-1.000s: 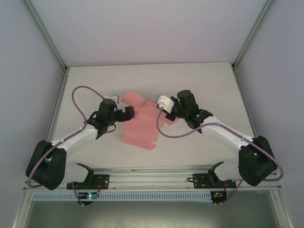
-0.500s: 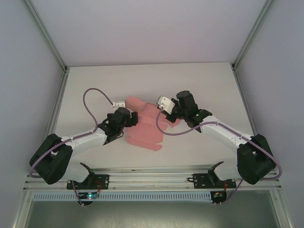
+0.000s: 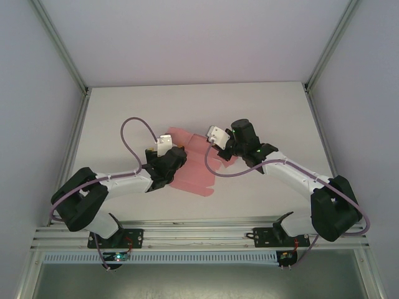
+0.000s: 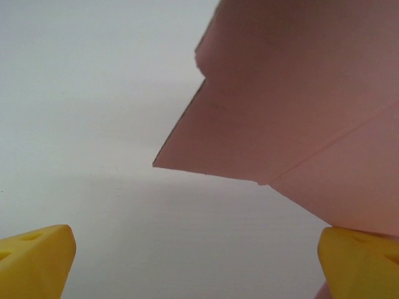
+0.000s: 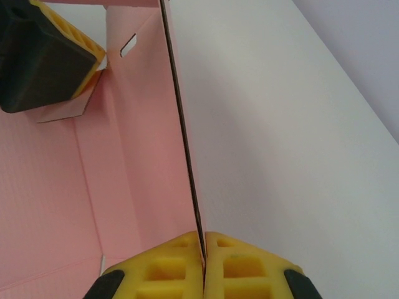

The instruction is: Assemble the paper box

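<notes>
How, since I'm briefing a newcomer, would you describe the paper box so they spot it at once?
On the white table, look midway between the two black-and-white arms. The paper box lies there, a partly folded card sheet with one edge pinched by the right end effector. It is the only pink thing on the table.

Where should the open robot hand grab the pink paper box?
Probably the loose flap on the left side of the paper box, coming from the left with the left gripper. Its thin edge sticks out free, facing the open fingers, while the right gripper pinches another wall.
</notes>
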Robot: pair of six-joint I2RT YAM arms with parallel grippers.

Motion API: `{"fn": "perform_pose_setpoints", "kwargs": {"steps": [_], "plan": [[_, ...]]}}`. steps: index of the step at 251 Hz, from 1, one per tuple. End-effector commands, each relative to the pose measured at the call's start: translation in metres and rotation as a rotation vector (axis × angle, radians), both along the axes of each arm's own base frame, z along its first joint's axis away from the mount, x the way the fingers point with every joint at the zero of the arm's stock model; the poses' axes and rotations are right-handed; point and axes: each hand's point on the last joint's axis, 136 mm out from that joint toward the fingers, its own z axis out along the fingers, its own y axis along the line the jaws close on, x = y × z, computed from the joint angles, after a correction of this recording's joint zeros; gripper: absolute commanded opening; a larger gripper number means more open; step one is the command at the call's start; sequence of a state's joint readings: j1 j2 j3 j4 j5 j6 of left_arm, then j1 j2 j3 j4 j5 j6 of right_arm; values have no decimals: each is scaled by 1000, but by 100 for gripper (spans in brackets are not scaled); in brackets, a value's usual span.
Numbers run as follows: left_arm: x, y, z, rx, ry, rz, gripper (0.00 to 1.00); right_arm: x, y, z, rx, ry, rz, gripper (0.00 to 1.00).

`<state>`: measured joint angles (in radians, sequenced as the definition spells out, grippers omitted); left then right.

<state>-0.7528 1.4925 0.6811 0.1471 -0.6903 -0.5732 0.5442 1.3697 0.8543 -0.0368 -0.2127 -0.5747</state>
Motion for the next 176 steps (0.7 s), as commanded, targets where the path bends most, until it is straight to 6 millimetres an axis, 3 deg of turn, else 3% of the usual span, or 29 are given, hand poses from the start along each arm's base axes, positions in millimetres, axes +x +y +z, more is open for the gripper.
{"fn": "perform_pose_setpoints", "kwargs": {"steps": [1, 36, 81, 128, 176], "plan": [[-11, -9, 13, -69, -6, -55, 100, 10, 6, 13, 14, -50, -5, 0], [-27, -13, 34, -153, -13, -145, 100, 17, 2, 11, -55, -84, -19, 0], [-47, 12, 50, -165, 9, -101, 100, 26, 1, 1, -194, -140, -47, 0], [-60, 50, 45, -107, 47, 16, 100, 33, 7, -3, -298, -237, -51, 0], [-64, 63, 35, -125, 70, 43, 100, 27, 22, 4, -299, -328, 20, 0]]}}
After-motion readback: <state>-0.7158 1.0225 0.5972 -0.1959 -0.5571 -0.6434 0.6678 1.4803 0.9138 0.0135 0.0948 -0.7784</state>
